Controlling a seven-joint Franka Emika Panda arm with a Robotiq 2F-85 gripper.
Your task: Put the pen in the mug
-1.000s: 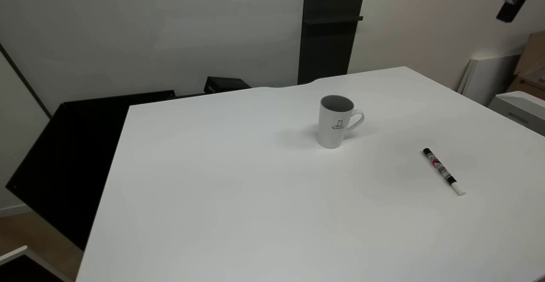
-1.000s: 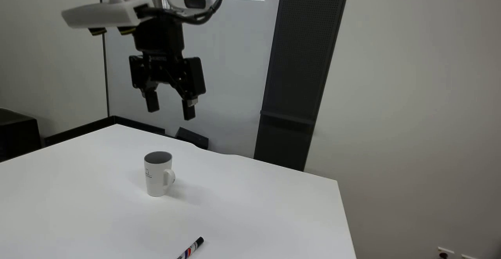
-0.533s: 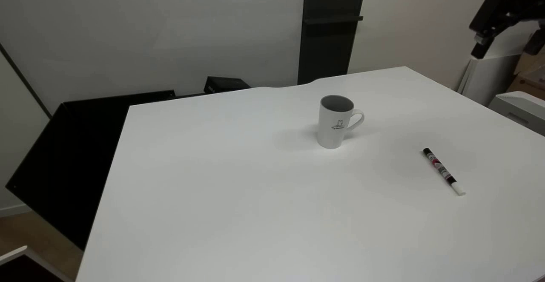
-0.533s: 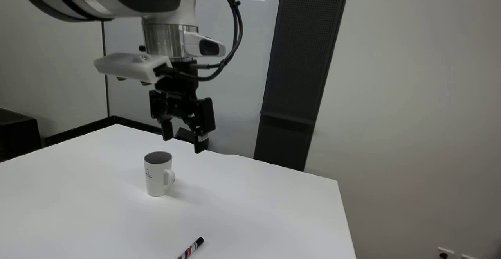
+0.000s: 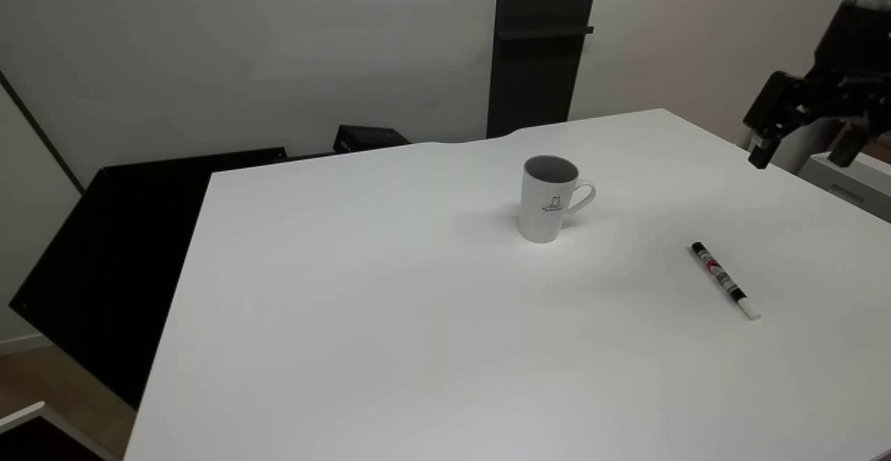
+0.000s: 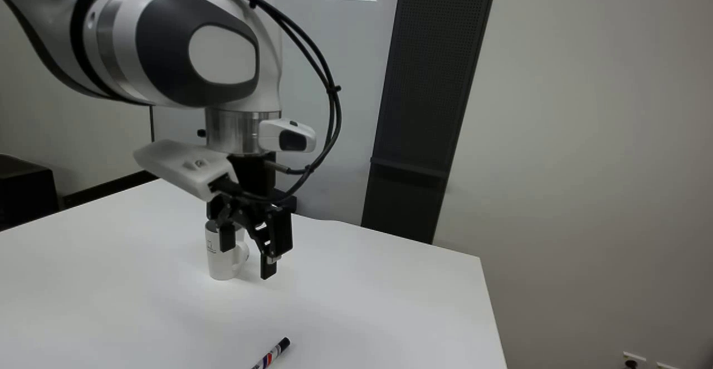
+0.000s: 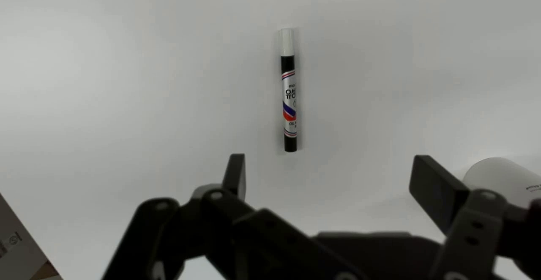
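The pen lies flat on the white table, with a white end, black bands and a coloured label. It shows in part at the bottom edge of an exterior view, and whole in the wrist view. The white mug stands upright with a grey inside. My gripper partly covers the mug in that exterior view. The gripper is open and empty, above the table. In the wrist view the pen lies ahead of the fingertips, nearer the left finger; the mug is partly behind the right finger.
The white table has its far edge near the wall. A black item stands beyond its left edge and a light grey box beyond its right edge. Loose cables loop beside my wrist.
My gripper has come down from high above toward the table, staying open, and has come further into an exterior view. The pen and the mug have not moved.
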